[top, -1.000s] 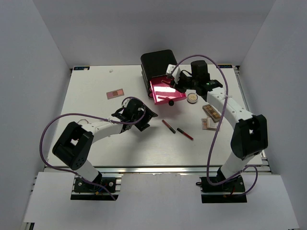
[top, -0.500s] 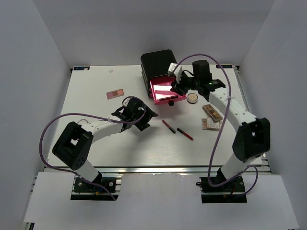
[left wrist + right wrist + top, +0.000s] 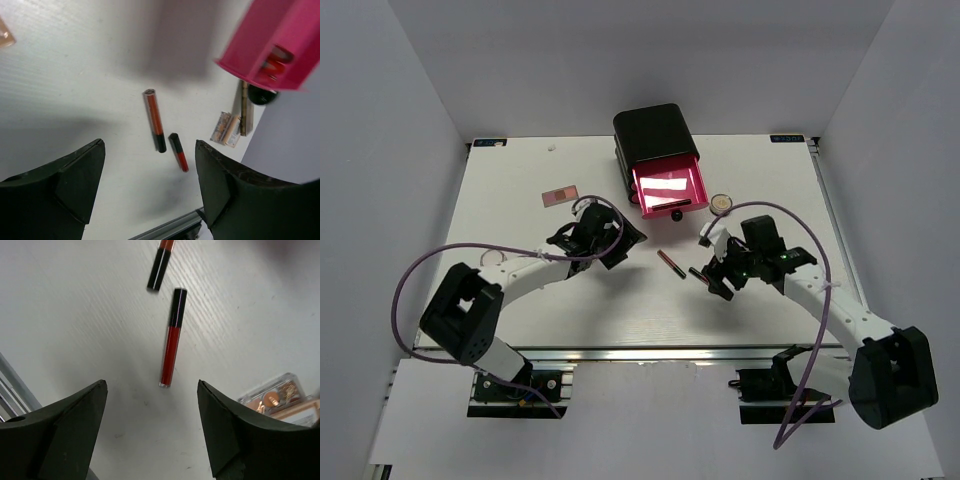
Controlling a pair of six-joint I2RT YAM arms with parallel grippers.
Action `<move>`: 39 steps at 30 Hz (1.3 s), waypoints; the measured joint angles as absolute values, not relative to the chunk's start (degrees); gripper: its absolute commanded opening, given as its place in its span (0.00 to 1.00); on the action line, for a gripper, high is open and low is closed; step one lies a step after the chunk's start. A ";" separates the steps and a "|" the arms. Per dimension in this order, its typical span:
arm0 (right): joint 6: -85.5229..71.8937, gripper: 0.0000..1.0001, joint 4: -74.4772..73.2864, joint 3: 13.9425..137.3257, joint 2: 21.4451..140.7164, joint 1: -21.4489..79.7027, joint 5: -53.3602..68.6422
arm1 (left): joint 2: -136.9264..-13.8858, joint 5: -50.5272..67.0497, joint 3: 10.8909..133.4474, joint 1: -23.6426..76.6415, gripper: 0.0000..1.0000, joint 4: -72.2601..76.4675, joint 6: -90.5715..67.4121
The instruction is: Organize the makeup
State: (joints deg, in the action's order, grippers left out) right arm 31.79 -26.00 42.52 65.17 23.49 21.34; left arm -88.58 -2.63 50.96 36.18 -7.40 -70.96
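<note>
Over the white table [image 3: 500, 200] both arms stretch low, right claw [image 3: 151, 385] spread above a red stick [image 3: 170, 347], left claw [image 3: 149, 143] spread.

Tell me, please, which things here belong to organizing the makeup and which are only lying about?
Belong: orange-red stick, red stick, gold compact, pink palette, tan palettes.
Not the makeup itself: black box with pink drawer, purple cables.

Stick [image 3: 671, 264] on table [image 3: 510, 215], before drawer [image 3: 668, 188]
</note>
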 measured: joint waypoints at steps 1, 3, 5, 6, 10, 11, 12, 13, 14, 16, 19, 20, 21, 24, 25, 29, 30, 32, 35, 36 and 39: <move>31.20 0.77 -26.06 41.19 65.32 23.64 19.99 | -87.50 -2.68 50.65 36.18 0.82 -7.03 -69.47; 29.95 0.76 -25.76 40.07 66.13 24.27 17.54 | -84.84 -2.74 49.39 36.21 0.82 -5.76 -66.52; 28.82 0.74 -24.05 40.05 68.10 25.02 15.70 | -81.80 -2.79 47.70 36.23 0.81 -4.08 -63.64; 28.32 0.74 -23.09 40.05 69.47 25.32 14.85 | -80.36 -2.81 46.78 36.25 0.81 -3.46 -62.43; 26.37 0.70 -20.10 40.12 76.31 26.37 12.40 | -74.15 -3.53 42.50 36.40 0.82 -0.84 -58.35; 26.00 0.68 -19.51 40.16 78.00 26.59 11.88 | -72.95 -3.79 41.82 36.49 0.81 -0.62 -57.56; 25.82 0.66 -19.11 40.32 79.57 26.76 11.44 | -71.88 -3.99 41.17 36.56 0.81 -0.43 -56.82; 25.69 0.65 -18.74 40.53 80.79 26.87 10.98 | -70.98 -4.16 40.73 36.62 0.81 -0.32 -56.25; 25.63 0.62 -18.15 40.73 81.97 27.09 10.48 | -70.28 -4.36 40.49 36.62 0.81 -0.34 -55.72; 25.67 0.58 -17.32 41.52 84.05 27.33 9.74 | -69.23 -4.91 40.21 36.69 0.82 -0.19 -54.87; 25.52 0.48 -15.70 42.92 85.84 27.51 8.95 | -68.66 -5.61 40.05 36.73 0.81 -0.01 -54.17; 25.54 0.44 -15.20 43.03 86.11 27.53 8.88 | -68.66 -5.69 40.01 36.80 0.81 0.05 -54.00; 25.63 0.41 -14.83 43.03 86.21 27.53 8.73 | -68.66 -5.85 39.92 36.86 0.81 0.05 -53.84; 25.93 0.30 -14.35 42.96 86.21 27.57 8.25 | -68.66 -6.04 39.62 37.12 0.81 0.03 -53.12; 26.04 0.27 -14.02 42.87 86.21 27.57 8.01 | -68.66 -6.09 39.48 37.28 0.81 0.21 -52.66; 26.46 0.20 -11.68 41.50 85.54 27.73 7.46 | -68.82 -5.74 38.70 38.61 0.81 2.09 -49.91; 26.79 0.19 -11.27 41.01 85.03 27.75 7.29 | -68.99 -5.52 38.59 39.16 0.81 2.55 -48.82; 27.46 0.16 -10.74 40.07 84.09 27.77 6.94 | -69.36 -5.15 38.37 40.27 0.80 3.31 -46.85; 28.77 0.12 -11.62 38.68 81.76 27.68 6.61 | -70.37 -4.91 38.22 42.19 0.80 3.79 -43.35; 29.28 0.08 -12.73 38.59 80.71 27.57 7.16 | -70.65 -4.93 38.20 42.74 0.79 3.92 -42.37; 31.29 0.02 -15.46 38.70 76.03 27.29 9.98 | -71.55 -5.04 38.20 44.88 0.79 4.19 -38.61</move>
